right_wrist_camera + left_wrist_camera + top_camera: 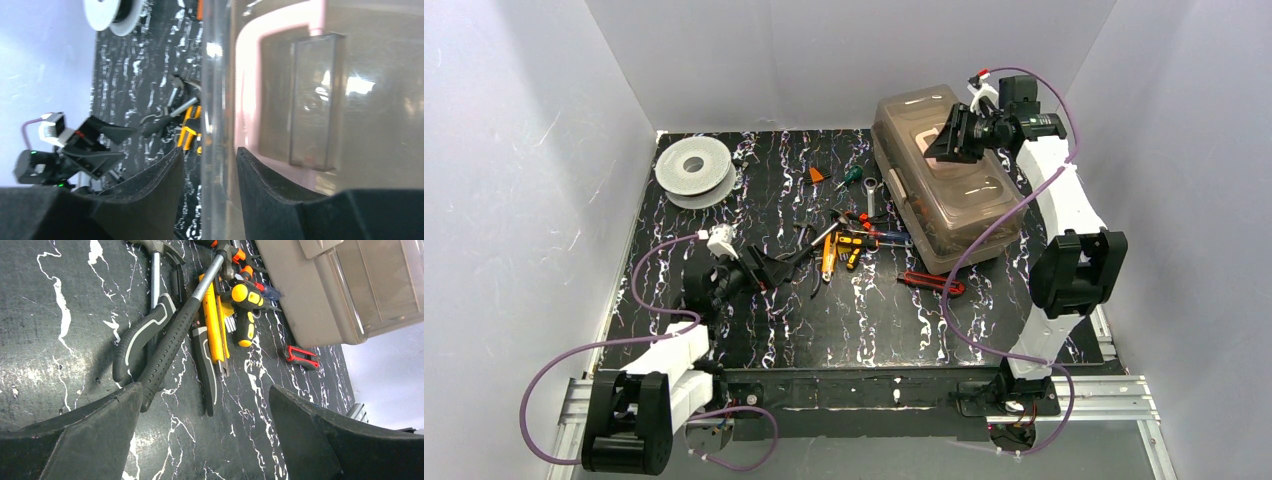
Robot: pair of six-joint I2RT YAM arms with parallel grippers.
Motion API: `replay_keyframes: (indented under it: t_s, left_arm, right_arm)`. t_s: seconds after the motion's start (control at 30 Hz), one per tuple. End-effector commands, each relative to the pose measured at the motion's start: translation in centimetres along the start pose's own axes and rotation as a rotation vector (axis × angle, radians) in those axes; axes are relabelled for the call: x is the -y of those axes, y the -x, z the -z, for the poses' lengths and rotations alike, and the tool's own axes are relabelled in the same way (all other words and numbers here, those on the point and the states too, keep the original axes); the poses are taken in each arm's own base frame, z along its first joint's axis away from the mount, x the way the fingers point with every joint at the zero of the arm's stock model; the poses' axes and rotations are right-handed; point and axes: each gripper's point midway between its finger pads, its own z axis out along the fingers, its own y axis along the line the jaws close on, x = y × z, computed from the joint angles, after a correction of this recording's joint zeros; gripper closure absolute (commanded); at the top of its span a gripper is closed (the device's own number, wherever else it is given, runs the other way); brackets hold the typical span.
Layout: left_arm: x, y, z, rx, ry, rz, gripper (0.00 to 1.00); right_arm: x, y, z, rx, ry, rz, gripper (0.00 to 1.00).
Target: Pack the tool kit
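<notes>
**Tool kit, lid closed, tools unpacked.** The toolbox (944, 195) stands at the right rear of the worktop (874, 330) with its smoky lid (939, 165) down. The loose tools (849, 240) are heaped just left of it, with the red utility knife apart in front. The right gripper (207, 155) is set astride the lid edge facing the heap. Its fingers are half-spread and no firm pinch is visible. The left gripper (204, 390) hangs over the heap, fingers fully spread, nothing held. The rim could slip from a shallow pinch. With a latch fastened, the whole box could be dragged. Crossed handles, such as the hammer (167, 342), could be scattered by a descending finger. Latches and trays are obscured by the tinted lid.
</notes>
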Motion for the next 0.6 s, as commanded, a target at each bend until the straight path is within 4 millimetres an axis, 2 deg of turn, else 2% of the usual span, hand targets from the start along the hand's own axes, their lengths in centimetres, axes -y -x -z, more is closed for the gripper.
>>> replay_keyframes:
  t_s: [0.0,0.03,0.23,0.33,0.47,0.57]
  left_arm:
    - [1.3,0.6,-0.4,-0.002,-0.049,0.001,0.02]
    - [1.4,0.7,-0.6,-0.006,-0.047,0.006,0.02]
    - [2.7,1.7,-1.6,-0.03,-0.025,0.056,0.02]
    - [3.6,2.2,-2.2,-0.028,-0.027,0.074,0.02]
    - [5.1,2.7,-3.3,-0.032,-0.042,0.078,0.02]
    - [6.2,3.1,-4.3,-0.043,-0.062,0.082,0.02]
  right_arm:
    - [-4.0,1.1,1.5,0.03,0.164,0.013,0.47]
    - [-3.4,1.2,1.5,0.034,0.119,0.007,0.44]
    - [1.4,1.1,0.4,0.005,-0.199,0.041,0.43]
    - [3.0,0.7,-0.3,-0.014,-0.314,0.067,0.43]
    - [3.5,0.1,-1.5,-0.049,-0.39,0.112,0.42]
    - [2.8,-0.9,-2.7,-0.095,-0.325,0.104,0.42]
